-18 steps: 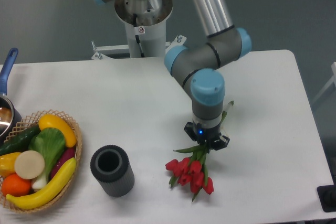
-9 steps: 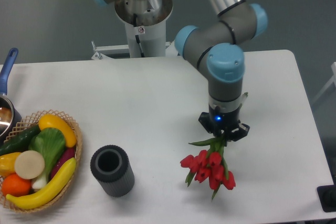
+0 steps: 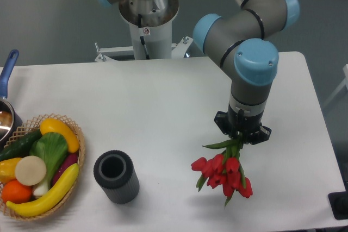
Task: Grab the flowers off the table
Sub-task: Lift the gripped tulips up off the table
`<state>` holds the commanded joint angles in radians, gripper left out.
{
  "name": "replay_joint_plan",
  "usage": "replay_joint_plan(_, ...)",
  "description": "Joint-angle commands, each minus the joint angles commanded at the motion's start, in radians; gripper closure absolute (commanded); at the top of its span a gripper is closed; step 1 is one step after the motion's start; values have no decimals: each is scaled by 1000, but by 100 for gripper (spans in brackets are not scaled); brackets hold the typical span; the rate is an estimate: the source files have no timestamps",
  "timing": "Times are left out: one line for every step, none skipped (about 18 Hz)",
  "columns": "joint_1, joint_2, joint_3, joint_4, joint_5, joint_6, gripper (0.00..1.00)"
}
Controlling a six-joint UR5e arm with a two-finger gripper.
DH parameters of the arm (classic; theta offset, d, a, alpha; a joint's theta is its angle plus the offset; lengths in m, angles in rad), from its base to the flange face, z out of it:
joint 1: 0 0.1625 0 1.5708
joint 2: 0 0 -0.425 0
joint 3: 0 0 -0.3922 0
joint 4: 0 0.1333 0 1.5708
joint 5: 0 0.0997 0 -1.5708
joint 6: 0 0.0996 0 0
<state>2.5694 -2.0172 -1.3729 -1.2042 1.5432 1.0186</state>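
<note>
White table (image 3: 136, 107), grey wall behind; tool (image 3: 241, 134) clamped on flowers (image 3: 223, 171), basket (image 3: 81, 156) at left.

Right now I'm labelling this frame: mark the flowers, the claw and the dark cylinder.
flowers (image 3: 223, 172), fixed camera, red buds.
claw (image 3: 240, 138), fixed camera, fingertips at the stems.
dark cylinder (image 3: 117, 184), fixed camera, outer wall.

Bright even overhead light, soft faint shadows, slight overall softness.
</note>
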Motion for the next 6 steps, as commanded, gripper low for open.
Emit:
replay_joint_plan(0,2,0,0,-2,0,100)
replay_joint_plan(-2,2,0,0,-2,0,100)
replay_joint_plan(-3,3,2,0,-2,0,100)
replay_joint_plan(-5,3,0,0,-3,-2,100)
replay_joint_plan(-6,3,0,0,-3,-3,100)
replay_joint_plan(-8,5,0,0,-3,-9,100)
